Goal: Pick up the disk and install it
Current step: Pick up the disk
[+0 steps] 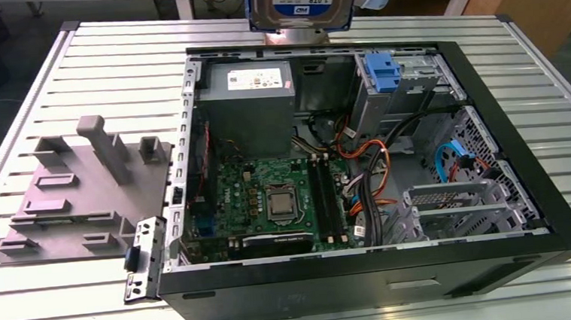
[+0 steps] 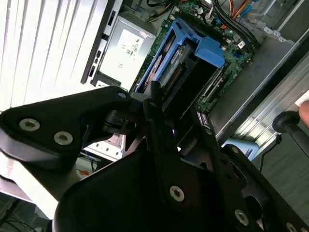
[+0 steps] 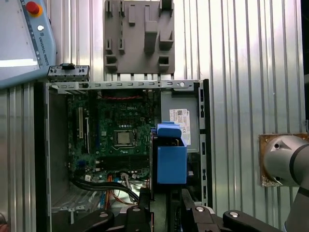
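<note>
While the open computer case (image 1: pixel 374 278) lies on the slatted table (image 1: pixel 108 74) with its motherboard (image 1: pixel 268 199), grey power supply (image 1: pixel 245 95), bare blue bracket (image 1: pixel 383 74) and a tangle of cables (image 1: pixel 365 147) inside, the disk (image 1: pixel 303 0) hangs above the case's far edge in the exterior view. In the first wrist view the gripper (image 3: pixel 165 198) points down over the case, its black fingers (image 3: pixel 145 195) clamped on the blue-railed disk. A grey fixture block (image 1: pixel 82 189) sits just beside the case on the exterior view's left.
</note>
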